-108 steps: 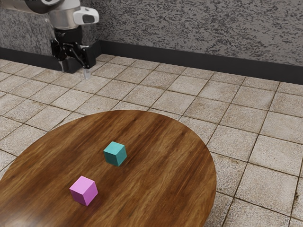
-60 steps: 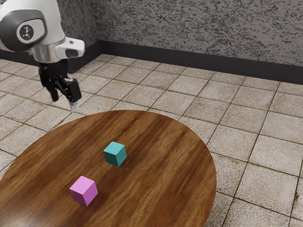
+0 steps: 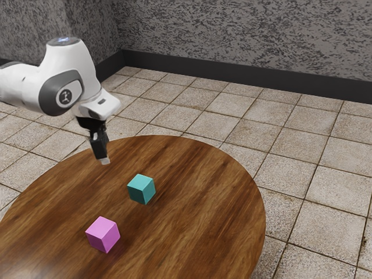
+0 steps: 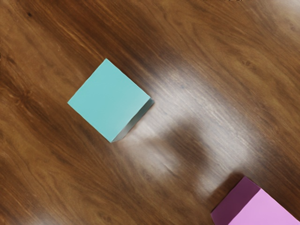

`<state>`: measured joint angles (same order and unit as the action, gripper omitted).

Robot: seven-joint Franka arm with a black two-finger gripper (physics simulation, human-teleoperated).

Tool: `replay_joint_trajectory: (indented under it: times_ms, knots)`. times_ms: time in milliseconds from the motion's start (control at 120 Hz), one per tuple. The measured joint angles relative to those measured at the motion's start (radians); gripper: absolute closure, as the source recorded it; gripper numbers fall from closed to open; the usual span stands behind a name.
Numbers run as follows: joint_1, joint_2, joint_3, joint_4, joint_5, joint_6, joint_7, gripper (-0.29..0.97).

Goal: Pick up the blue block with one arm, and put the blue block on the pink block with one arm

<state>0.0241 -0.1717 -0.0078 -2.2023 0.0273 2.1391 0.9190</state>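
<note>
Wood round table (image 3: 221, 192) on a tiled floor, rough grey wall behind.

Task status: nothing done yet.
- Blue block (image 3: 141, 189) sits flat on the table, near centre frame in the exterior view, untouched.
- Pink block (image 3: 103, 234) sits below it in frame and toward the exterior view's left, well apart from blue. Its top face is bare.
- Both steps are left: pick blue, then stack it on pink.

Gripper (image 3: 103, 158) hangs above the table's far side, up and to the exterior view's left of blue, pointing down.
- It's seen edge-on, so I can't tell how wide it is set.
- It holds nothing and touches nothing. There's a visible gap between its tip and the wood.

Wrist view: blue block (image 4: 108, 100) shows its top face in full, turned diagonal to the frame. A corner of the pink block (image 4: 262, 206) shows apart from it.

Judgement: this is the approach phase. The hand is near blue but not centred over it. It likely needs a lateral shift, a yaw match to the block faces, then a descent.
</note>
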Motion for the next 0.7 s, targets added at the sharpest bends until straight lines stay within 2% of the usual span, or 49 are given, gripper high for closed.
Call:
replay_joint_trajectory:
  times_ms: [242, 700]
  knots:
    - [0.003, 0.13, -0.001, 0.014, -0.005, 0.113, 0.231, 0.0]
    - [0.0, 0.346, -0.02, 0.118, -0.018, 0.156, 0.488, 0.0]
